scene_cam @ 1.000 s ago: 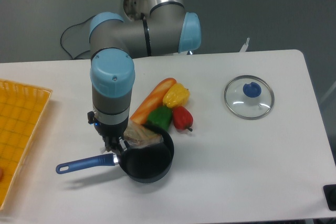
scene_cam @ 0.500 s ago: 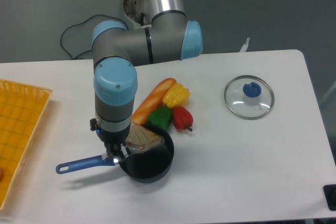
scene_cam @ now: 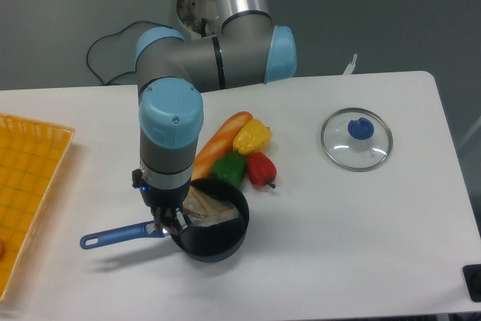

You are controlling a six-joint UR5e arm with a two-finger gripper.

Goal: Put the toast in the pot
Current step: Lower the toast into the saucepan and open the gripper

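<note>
At the far left edge, an orange tray [scene_cam: 30, 186] is cut off by the frame, its contents unreadable apart from a small reddish speck at the lower corner. To its right, the UR5e arm reaches straight down over the near part of the white table [scene_cam: 361, 223], its wrist housing blocking most of the gripper [scene_cam: 171, 219]; the jaws are clamped on the toast. Directly right of the gripper, the toast [scene_cam: 210, 208] hangs tilted above the pot [scene_cam: 214, 234], its left edge up between the fingers and its right edge lower and free over the pot, not yet lying flat on the bottom. The pot's blue handle [scene_cam: 116, 235] points left, passing under the gripper. Any release would likely drop the slice rightward and down from the fingers, so that side-by-side relation is what counts. Just beyond the pot lie an orange loaf [scene_cam: 222, 137] and yellow [scene_cam: 252, 136], green [scene_cam: 229, 168] and red peppers [scene_cam: 261, 168]; well to the right rests a glass lid [scene_cam: 356, 139].
</note>
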